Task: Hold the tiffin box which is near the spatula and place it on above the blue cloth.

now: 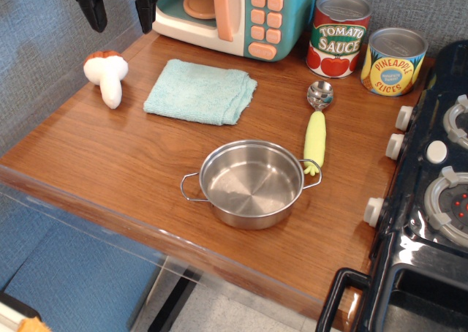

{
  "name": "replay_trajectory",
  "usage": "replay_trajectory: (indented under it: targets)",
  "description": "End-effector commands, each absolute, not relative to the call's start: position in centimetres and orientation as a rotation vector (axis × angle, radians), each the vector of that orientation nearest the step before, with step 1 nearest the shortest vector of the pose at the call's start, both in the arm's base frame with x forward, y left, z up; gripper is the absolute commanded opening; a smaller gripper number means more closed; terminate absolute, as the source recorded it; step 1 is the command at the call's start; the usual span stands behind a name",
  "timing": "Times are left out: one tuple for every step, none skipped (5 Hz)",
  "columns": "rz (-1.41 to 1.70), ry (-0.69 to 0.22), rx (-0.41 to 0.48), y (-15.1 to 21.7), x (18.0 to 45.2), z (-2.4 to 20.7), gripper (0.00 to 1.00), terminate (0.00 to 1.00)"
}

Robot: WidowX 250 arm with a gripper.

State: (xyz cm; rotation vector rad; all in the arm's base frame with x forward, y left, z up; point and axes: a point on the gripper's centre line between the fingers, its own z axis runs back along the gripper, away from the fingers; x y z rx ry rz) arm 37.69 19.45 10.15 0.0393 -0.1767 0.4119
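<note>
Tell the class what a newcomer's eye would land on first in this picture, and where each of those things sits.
The shiny tiffin box stands empty near the front edge of the wooden table, its right handle touching the handle end of the spatula. Behind it lies the blue cloth, with a white toy mushroom to its left. The dark hand hangs open at the top left, holding nothing.

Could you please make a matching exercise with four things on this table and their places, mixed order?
Things:
1. tiffin box
2. blue cloth
3. toy mushroom
4. pineapple can

Places:
A. far left, near the wall
B. front, beside the spatula handle
C. back right, by the tomato can
D. in front of the toy microwave

Pairs: 1-B, 2-D, 3-A, 4-C
</note>
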Motion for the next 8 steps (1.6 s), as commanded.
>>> replay_trajectory:
  targets:
    - [0.412,-0.177,0.039,19.5,37.7,10.1,1.0,0.0]
    - [0.391,-0.18,0.035,18.7,37.5,10.2,1.0,0.0]
    - [0.311,-0.202,0.022,16.3,36.5,11.2,1.0,0.0]
    - [0.131,-0.218,-0.036,11.6,33.1,12.0,1.0,0.0]
    - [-0.016,-0.197,-0.062,7.1,29.7,11.6,1.0,0.0]
    - [-0.148,-0.201,-0.049,3.2,26.5,10.9,1.0,0.0]
    - [-0.24,-0.204,-0.028,0.2,25.1,9.4,1.0,0.0]
    - [-0.298,-0.211,0.005,-1.8,25.1,7.8,1.0,0.0]
